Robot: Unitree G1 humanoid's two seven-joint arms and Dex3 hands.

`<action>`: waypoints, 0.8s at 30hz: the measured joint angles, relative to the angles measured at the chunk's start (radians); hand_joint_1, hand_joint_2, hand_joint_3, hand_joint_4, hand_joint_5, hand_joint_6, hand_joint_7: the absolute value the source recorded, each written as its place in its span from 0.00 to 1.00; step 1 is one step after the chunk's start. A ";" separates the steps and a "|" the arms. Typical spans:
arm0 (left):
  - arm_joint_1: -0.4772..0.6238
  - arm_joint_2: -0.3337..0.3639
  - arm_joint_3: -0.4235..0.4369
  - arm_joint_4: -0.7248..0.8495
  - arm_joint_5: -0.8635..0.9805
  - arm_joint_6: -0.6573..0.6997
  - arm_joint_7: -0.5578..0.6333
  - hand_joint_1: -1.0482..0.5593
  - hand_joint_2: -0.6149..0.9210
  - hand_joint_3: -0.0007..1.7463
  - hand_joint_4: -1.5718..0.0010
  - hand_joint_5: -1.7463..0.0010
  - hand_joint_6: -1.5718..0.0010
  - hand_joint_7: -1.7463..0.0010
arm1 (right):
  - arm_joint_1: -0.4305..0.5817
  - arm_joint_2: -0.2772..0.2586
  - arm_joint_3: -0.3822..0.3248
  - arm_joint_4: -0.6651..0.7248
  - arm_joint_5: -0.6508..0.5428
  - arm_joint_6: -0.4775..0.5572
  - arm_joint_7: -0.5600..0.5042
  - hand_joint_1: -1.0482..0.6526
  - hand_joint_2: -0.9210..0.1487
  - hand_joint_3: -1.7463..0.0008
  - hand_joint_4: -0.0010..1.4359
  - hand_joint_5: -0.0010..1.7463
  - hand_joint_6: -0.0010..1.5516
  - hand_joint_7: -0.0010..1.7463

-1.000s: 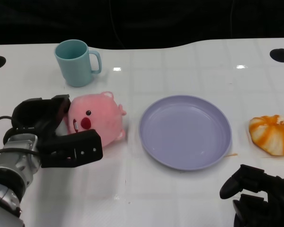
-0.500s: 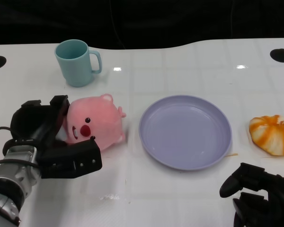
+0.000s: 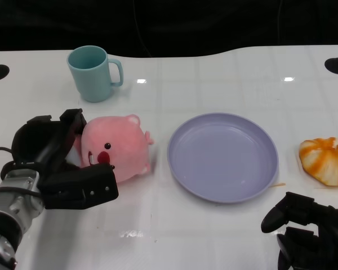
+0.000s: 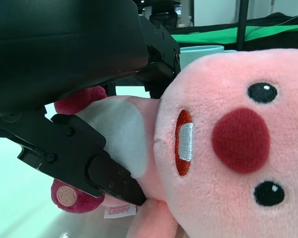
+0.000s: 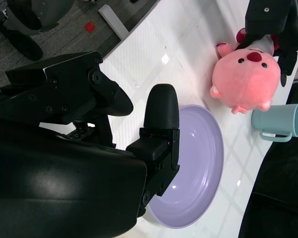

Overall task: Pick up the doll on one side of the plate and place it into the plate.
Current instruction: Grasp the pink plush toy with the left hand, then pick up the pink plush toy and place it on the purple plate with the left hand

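We look down on a white table (image 3: 214, 84). Near its middle lies a lilac plate (image 3: 222, 156). At nine o'clock from the plate sits a pink doll (image 3: 117, 147), close beside the rim but apart from it. At eleven o'clock, well back, stands a pale blue mug (image 3: 92, 73). At three o'clock, near the table's edge, rests an orange and white toy (image 3: 325, 160).

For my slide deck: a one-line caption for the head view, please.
Left hand grips the pink doll beside the empty purple plate.
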 measured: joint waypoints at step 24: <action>0.111 0.109 0.096 -0.527 -0.013 0.065 -0.151 0.56 0.80 0.44 0.44 0.00 0.57 0.00 | -0.004 0.000 0.000 0.000 0.004 0.004 0.002 0.60 0.14 0.44 0.42 1.00 0.32 0.84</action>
